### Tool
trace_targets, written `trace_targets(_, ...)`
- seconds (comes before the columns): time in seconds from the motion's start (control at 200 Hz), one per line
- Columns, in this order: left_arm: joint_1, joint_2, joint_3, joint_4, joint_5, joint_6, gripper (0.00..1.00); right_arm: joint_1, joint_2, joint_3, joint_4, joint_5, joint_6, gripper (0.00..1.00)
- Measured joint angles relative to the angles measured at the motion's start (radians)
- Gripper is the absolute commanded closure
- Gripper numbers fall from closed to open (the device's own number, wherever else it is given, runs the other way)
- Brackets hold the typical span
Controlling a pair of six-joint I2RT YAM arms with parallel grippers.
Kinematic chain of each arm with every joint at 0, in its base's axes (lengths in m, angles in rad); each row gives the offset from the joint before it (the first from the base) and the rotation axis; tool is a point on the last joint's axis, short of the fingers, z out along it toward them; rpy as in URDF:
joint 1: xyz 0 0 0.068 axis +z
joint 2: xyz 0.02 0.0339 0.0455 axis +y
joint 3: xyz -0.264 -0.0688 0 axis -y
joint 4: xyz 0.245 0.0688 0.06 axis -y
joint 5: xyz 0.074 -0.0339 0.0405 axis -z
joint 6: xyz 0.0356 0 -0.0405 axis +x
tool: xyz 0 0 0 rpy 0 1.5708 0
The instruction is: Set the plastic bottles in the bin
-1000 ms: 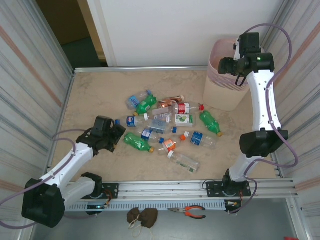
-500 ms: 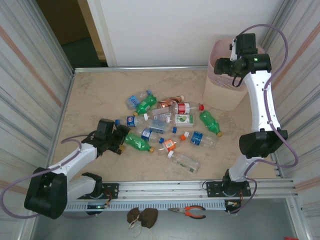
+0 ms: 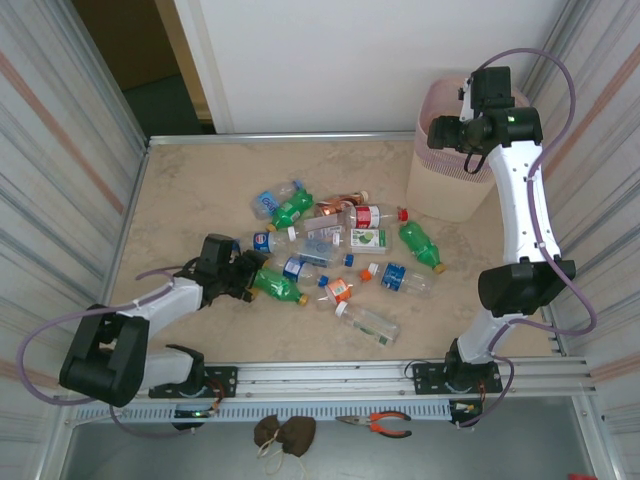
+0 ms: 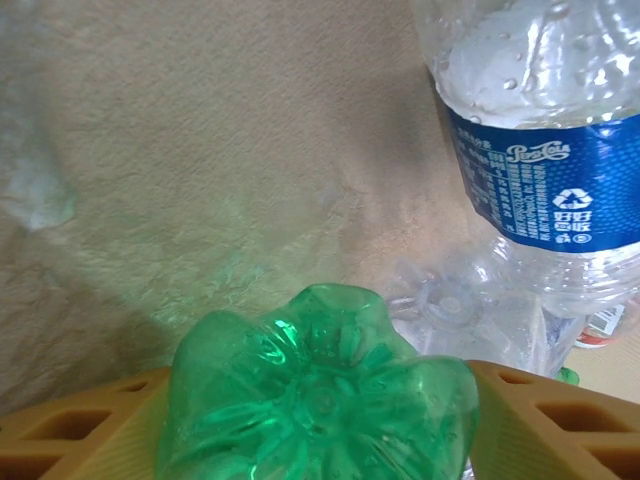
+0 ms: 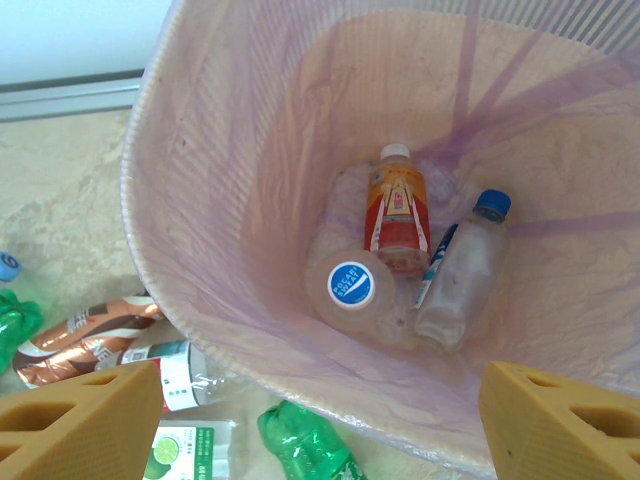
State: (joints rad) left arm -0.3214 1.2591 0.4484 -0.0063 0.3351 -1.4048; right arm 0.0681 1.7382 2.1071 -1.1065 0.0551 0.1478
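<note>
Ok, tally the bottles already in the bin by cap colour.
Blue cap: 2, the clear bottle and the end-on bottle
White cap: 1, the orange-label bottle
Total in the bin: 3

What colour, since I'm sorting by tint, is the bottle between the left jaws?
The bottle is green; the left wrist view shows it best.

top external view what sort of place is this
Probably a robot test cell, not a home: a beige table fenced by corrugated panels, a metal mounting rail along its near edge, pliers lying below.
</note>
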Motion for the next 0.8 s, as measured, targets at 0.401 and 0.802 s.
trace_targets(0.401,0.0,0.003,0.0,0.011,0.006,-0.011,0.42,0.009,0.0,0.0,0.0,0.0,-0.002,0.19)
trace_targets(0.802,0.004,-0.13,0.07,-0.134,-0.012,0.069,0.46,0.039,-0.004,0.0,0.002,-0.019,-0.002,0.19)
